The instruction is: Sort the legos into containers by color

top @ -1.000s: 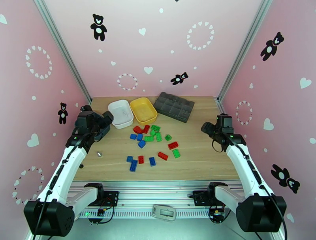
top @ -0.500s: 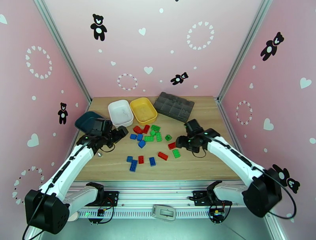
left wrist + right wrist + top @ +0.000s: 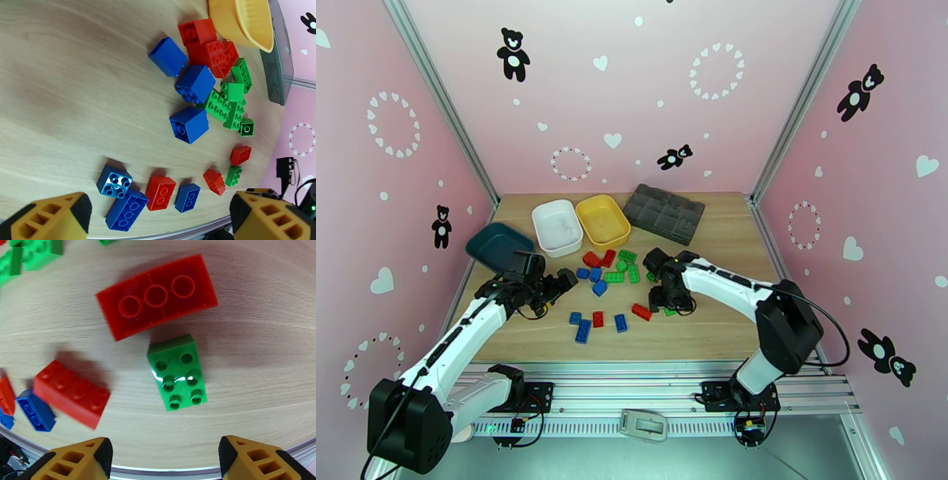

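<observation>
Hovering just left of the loose legos (image 3: 616, 276), the left hand (image 3: 555, 286) has fingers wide apart, holding nothing. Right hand (image 3: 166, 461), fingers apart and empty, hangs over a green lego (image 3: 177, 376) mid-way across the counter (image 3: 727, 316). White tray (image 3: 557, 227), yellow tray (image 3: 603, 219) and teal tray (image 3: 494, 243) sit toward the far-left corner.

This is a robotics lab test cell. Two white-and-black robot arms (image 3: 462, 335) are bolted to a slotted aluminium rail (image 3: 632, 391) at the near edge of a wooden desk (image 3: 727, 331). Aluminium posts (image 3: 446, 110) frame three pink walls (image 3: 632, 95) dotted with bear stickers (image 3: 513, 54) and hearts, like a staged backdrop. Cables and a small circuit board (image 3: 517, 425) sit exposed below the rail. Legos (image 3: 614, 277) and plastic trays (image 3: 604, 221) lie on the desk as props.
</observation>
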Motion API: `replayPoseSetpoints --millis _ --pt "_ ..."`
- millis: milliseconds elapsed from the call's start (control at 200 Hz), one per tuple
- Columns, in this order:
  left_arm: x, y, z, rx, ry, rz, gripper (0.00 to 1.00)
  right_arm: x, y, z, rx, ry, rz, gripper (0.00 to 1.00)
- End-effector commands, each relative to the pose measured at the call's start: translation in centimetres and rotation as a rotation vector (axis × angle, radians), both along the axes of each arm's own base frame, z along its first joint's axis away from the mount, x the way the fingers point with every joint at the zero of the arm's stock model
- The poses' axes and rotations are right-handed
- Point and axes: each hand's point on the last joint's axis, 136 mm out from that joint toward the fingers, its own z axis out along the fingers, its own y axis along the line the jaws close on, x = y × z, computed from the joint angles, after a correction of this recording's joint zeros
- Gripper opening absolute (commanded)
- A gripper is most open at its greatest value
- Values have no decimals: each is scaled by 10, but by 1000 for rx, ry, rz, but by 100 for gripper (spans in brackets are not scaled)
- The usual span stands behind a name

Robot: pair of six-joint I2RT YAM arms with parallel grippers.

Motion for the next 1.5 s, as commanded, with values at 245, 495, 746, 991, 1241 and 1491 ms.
replayPoseSetpoints --millis 245,495,746,991,1241,1491 --pt "1 -11 -6 -5 36 59 98 18 -2 -13 -2 43 59 66" --pt "12 -30 -6 21 46 58 98 21 -9 -27 16 92 85 62" --pt "24 -44 -1 37 49 51 98 24 -10 -37 56 110 87 54" --pt "30 -46 -2 38 58 60 98 22 -16 -48 55 132 81 47" --pt "41 -53 7 23 34 44 98 23 -18 -43 61 125 79 32" --pt "68 -77 33 -69 -49 -5 98 31 -1 6 176 43 51 19"
